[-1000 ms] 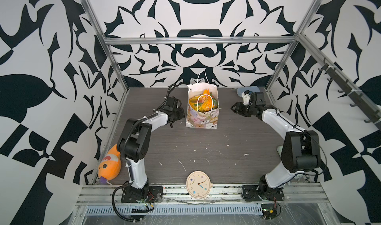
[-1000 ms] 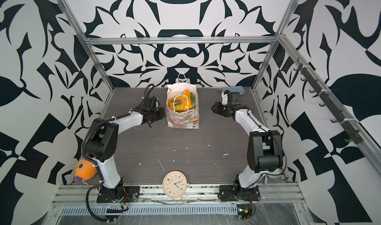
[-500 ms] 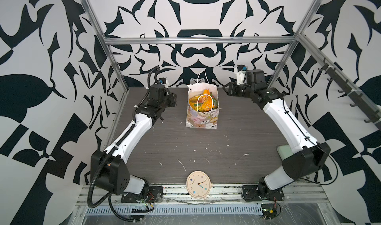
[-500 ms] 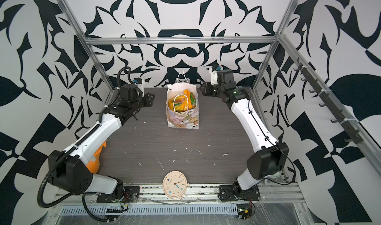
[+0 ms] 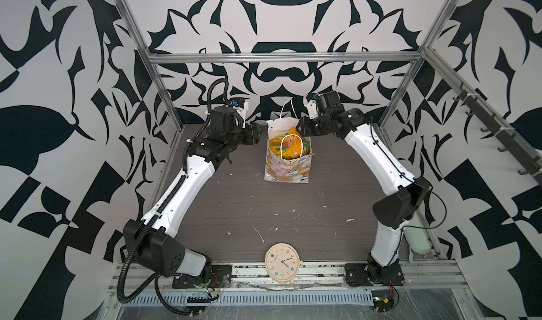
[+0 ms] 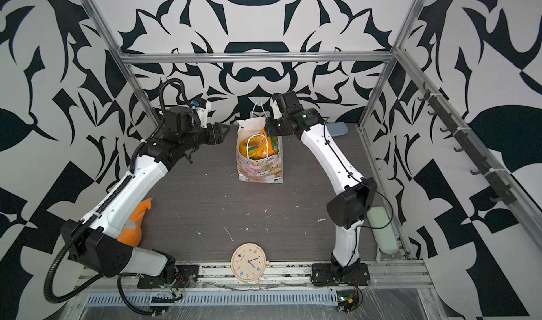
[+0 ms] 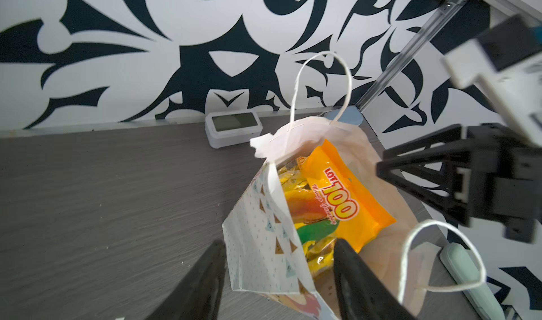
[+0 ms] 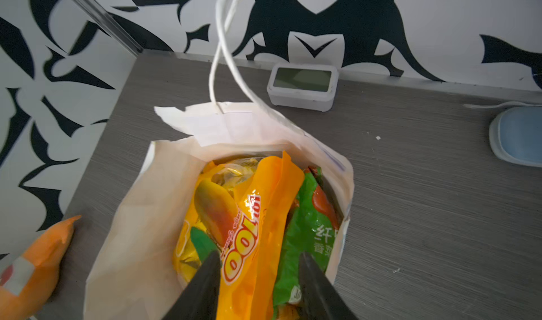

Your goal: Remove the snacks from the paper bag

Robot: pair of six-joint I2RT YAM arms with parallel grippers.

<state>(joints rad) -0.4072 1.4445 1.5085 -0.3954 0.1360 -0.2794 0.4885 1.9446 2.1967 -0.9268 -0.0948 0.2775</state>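
Note:
The white paper bag (image 5: 286, 169) (image 6: 260, 169) stands upright at the back middle of the table, mouth open, one cord handle upright. The snacks (image 5: 289, 147) (image 6: 255, 148) fill it to the top: a yellow-orange "LOT 100" packet (image 7: 343, 204) (image 8: 258, 216) and a green packet (image 8: 311, 230) show. My left gripper (image 5: 259, 132) (image 7: 278, 245) is open and is in the air to the left of the bag, both fingers clear of it. My right gripper (image 5: 302, 128) (image 8: 258, 255) is open just above the bag's mouth, with nothing between its fingers.
A round clock (image 5: 282, 262) lies at the table's front edge. An orange plush fish (image 6: 135, 221) (image 8: 35, 260) lies at the left under my left arm. A white digital device (image 7: 233, 128) and a blue object (image 8: 516, 136) sit behind the bag. A pale green object (image 5: 416, 239) lies along the right edge.
Both arms have risen and the right has reached in to the bag's mouth; the left is still left of the bag. The left gripper has gone from shut to open. The bag has not moved.

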